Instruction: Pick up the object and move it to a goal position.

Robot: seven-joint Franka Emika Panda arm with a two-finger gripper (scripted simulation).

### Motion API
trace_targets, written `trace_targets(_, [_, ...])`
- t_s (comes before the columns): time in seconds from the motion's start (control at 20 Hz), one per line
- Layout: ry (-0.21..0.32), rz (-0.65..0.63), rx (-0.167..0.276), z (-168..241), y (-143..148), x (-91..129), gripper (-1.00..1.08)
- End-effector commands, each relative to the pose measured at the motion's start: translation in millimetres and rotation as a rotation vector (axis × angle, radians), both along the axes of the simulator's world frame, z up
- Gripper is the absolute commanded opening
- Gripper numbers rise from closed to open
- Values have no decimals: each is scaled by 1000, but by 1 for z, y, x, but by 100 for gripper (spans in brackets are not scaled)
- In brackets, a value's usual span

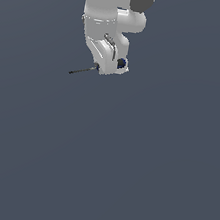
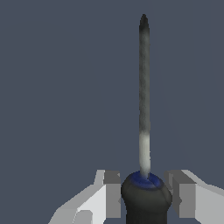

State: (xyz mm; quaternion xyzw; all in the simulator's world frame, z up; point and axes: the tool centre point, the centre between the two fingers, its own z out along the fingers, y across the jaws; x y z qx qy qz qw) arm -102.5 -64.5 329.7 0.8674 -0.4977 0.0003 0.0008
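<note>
My pincer point(image 2: 146, 194) clamped on screwdriver point(image 2: 144, 131) handle, fingers point(image 2: 113, 192) tight against both sides. Blue collar just past pads, thin shaft pointing away. Exterior view: tool sticking out toward that view's left from under arm point(image 1: 113, 26). Step: carry phase, looks like. Goal not visible. Next: steady transit, hold grip firm.
</note>
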Motion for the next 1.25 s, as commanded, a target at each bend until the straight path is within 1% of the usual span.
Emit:
trace_targets(0.0, [0, 0, 0, 26, -2, -3, -100])
trace_targets(0.35, [0, 1, 0, 95, -7, -9, -100])
trace_targets(0.6, [0, 2, 1, 130, -9, -12, -100])
trace_targets(0.9, [0, 3, 2, 156, -11, -12, -100])
trace_targets(1.2, [0, 4, 2, 164, -11, -12, -100])
